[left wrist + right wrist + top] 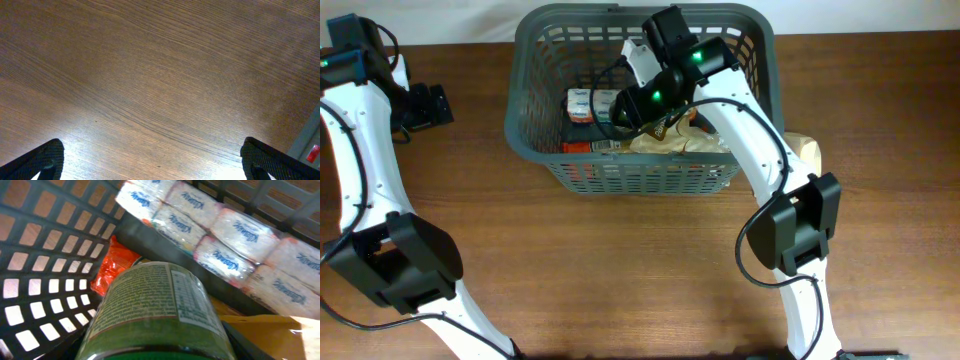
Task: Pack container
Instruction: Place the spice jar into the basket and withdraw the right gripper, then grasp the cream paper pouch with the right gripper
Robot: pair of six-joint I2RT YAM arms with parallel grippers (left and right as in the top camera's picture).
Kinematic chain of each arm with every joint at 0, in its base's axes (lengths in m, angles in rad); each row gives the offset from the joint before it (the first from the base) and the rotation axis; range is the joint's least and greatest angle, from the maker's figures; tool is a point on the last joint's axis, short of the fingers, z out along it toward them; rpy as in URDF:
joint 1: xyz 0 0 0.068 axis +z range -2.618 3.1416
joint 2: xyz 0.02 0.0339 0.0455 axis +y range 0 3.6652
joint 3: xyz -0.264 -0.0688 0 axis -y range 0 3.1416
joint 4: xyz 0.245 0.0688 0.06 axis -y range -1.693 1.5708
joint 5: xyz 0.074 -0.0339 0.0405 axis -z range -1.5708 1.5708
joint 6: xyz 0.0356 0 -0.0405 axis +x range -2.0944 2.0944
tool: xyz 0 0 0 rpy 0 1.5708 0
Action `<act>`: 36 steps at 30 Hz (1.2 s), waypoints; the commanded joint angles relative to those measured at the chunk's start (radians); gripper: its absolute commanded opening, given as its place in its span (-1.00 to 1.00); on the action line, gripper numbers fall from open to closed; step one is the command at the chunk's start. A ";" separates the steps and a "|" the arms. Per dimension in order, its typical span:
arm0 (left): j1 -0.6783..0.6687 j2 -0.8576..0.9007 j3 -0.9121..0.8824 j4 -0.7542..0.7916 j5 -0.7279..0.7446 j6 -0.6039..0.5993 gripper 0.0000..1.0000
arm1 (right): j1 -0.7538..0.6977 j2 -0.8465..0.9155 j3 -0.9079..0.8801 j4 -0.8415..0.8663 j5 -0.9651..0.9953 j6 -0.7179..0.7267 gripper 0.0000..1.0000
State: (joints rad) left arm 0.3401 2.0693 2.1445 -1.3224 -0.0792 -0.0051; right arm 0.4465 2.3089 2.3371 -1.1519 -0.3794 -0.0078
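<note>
The dark grey slotted basket (pixel 640 178) stands at the back middle of the table. My right gripper (pixel 625 112) reaches down inside it and is opening around a green jar with a printed label (pixel 155 305), which fills the right wrist view between the jaws (pixel 160 350). The basket's lattice wall (pixel 45 255) is close on the jar's left. My left gripper (pixel 430 105) is open and empty over bare wood at the far left, well clear of the basket; its two finger pads sit wide apart in the left wrist view (pixel 152 155).
Inside the basket lie wrapped tissue packs (pixel 215 230), an orange packet (pixel 112 262) and a yellow-brown bag (pixel 270 335). A tan bag (pixel 810 148) sits on the table just right of the basket. The basket's corner shows in the left wrist view (pixel 310 142).
</note>
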 commanded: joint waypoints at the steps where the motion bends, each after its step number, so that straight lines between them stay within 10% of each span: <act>1: 0.003 -0.002 -0.005 0.002 0.004 -0.010 0.99 | -0.005 -0.021 0.007 -0.009 0.043 -0.014 0.77; 13: 0.003 -0.002 -0.005 0.003 0.004 -0.010 0.99 | -0.074 -0.271 0.078 -0.076 0.395 -0.010 0.81; 23: 0.003 -0.002 -0.005 0.002 0.004 -0.010 0.99 | -0.735 -0.486 0.075 -0.103 0.419 -0.022 0.96; 36: 0.003 -0.002 -0.005 0.002 0.004 -0.010 0.99 | -0.778 -0.360 -0.532 0.052 0.166 -0.022 0.98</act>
State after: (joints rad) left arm 0.3401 2.0693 2.1445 -1.3224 -0.0792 -0.0051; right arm -0.3798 1.9438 1.9076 -1.1534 -0.1738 -0.0269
